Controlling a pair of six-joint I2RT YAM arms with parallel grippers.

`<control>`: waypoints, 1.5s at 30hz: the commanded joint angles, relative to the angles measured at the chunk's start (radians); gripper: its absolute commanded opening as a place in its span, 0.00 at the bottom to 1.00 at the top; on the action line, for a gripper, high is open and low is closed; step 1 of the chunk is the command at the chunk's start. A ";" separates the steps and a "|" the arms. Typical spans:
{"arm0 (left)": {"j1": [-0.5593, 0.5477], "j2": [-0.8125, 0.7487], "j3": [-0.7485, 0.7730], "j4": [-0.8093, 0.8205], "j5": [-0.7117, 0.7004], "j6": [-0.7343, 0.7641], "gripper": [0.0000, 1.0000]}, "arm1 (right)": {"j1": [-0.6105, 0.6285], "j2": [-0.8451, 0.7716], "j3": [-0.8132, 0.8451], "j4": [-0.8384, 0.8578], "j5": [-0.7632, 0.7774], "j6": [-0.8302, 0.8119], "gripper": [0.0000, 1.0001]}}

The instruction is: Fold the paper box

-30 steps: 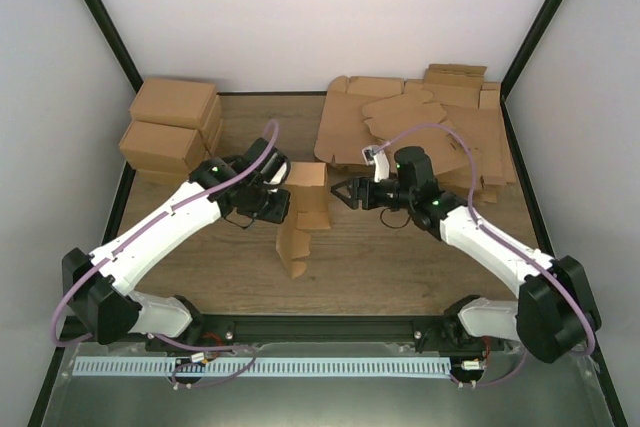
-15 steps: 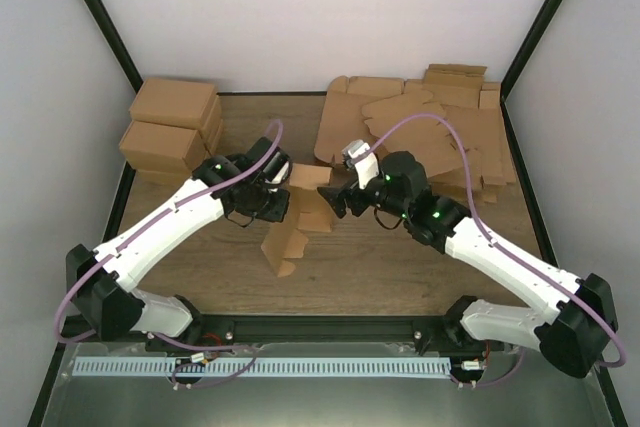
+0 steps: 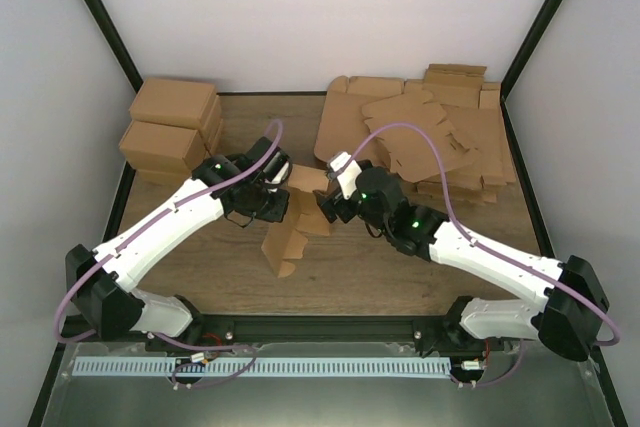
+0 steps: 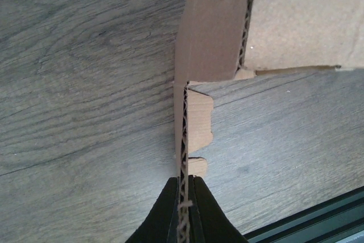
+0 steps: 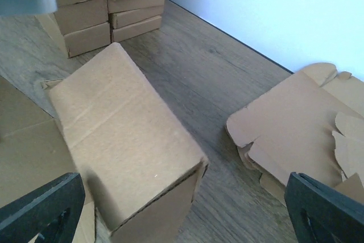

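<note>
The half-folded paper box [image 3: 293,232] stands between the two grippers. The left gripper [image 4: 183,189] is pinched tight on the raw, fluted edge of one wall. The right gripper [image 5: 182,220] is spread wide and grasps nothing, with the box's smooth brown panel right before its fingers. Flat, notched cardboard blanks [image 5: 296,123] lie beyond it on the wood-grain table [image 4: 85,83].

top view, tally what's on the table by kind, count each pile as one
robot arms: 2
half-folded box: 1
stack of finished boxes: 1
heap of flat cardboard blanks: 1
total: 5
</note>
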 commanded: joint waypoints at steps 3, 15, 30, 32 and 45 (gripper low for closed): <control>-0.003 -0.019 0.013 0.008 -0.001 0.018 0.04 | 0.018 0.005 -0.026 0.055 0.087 0.006 1.00; -0.007 -0.026 0.008 0.013 0.008 0.028 0.04 | 0.054 0.039 -0.082 0.157 0.141 -0.017 1.00; -0.014 -0.020 -0.002 0.018 0.028 0.032 0.04 | 0.062 -0.038 -0.011 0.178 0.221 0.122 0.97; -0.014 -0.017 -0.001 0.018 0.027 0.032 0.04 | 0.062 -0.043 -0.001 0.157 0.197 0.144 0.95; -0.015 -0.020 -0.001 0.031 0.026 0.023 0.06 | -0.139 -0.109 -0.021 -0.054 -0.201 0.422 0.95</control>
